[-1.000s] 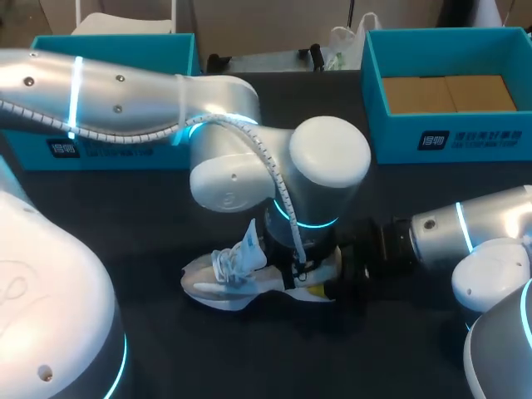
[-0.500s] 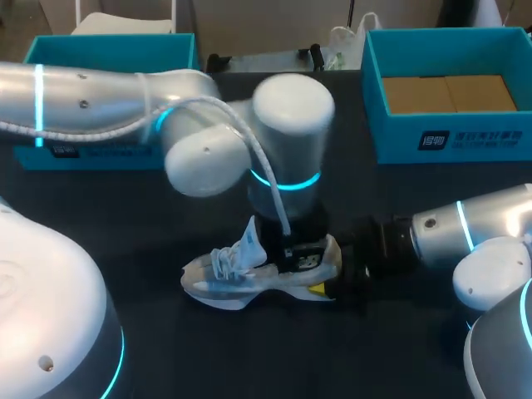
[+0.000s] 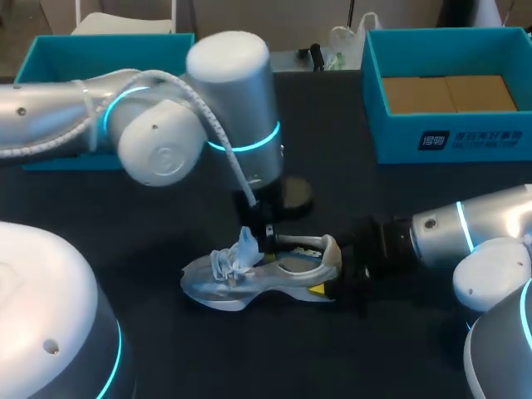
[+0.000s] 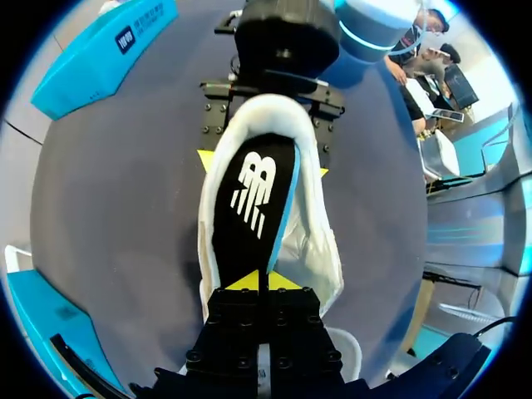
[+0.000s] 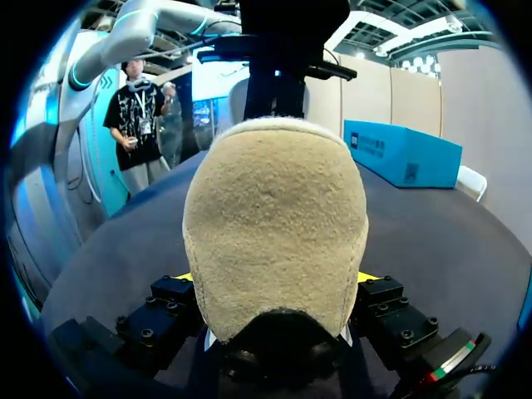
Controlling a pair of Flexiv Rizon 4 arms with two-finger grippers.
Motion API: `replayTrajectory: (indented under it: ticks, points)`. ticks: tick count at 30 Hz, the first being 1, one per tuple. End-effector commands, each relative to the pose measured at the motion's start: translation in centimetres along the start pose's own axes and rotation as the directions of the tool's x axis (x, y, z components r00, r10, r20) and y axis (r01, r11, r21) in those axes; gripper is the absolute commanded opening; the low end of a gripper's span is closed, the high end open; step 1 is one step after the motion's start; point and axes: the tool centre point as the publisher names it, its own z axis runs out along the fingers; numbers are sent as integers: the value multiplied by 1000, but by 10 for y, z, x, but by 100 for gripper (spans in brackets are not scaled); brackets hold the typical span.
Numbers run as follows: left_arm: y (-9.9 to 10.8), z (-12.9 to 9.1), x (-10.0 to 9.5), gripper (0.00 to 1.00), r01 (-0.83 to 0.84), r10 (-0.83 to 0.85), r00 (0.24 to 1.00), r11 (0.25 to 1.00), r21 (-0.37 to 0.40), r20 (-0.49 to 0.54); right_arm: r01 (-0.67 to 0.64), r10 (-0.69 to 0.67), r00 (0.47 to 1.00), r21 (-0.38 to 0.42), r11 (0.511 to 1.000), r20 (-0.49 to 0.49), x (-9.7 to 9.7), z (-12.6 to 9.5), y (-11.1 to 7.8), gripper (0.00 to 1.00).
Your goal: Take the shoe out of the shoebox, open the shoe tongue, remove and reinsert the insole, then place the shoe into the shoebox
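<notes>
Fingers [image 5: 378,303] of my right gripper [image 5: 276,278] clamped the heel of the shoe [image 3: 241,283]; those of my left gripper [image 4: 266,281] were pressed together at the middle of the insole [image 4: 249,208]. The shoe stood on the table [image 3: 249,357], well apart from the shoebox [image 3: 449,137].

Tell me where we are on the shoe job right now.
Done: the sneaker is out on the table, tongue raised. In hand: right gripper clamps the heel; left gripper pinches the insole by its middle, not yet out. Left: finish removal, reinsert it, return the sneaker to a teal shoebox.
</notes>
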Motion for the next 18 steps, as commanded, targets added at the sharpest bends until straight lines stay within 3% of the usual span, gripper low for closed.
replayTrajectory:
  ticks: [1,10,18]
  points:
    - [9,-13,5,0,-1,0,1000,993,120,13,-1,1,1000,7,1000,3,1,0,2,0]
    - [17,-31,6,0,57,-67,997,977,205,44,-1,1,1000,7,1000,3,1,0,2,0]
    - [9,-36,4,0,97,-112,993,965,245,48,-1,1,1000,7,1000,3,1,0,2,0]
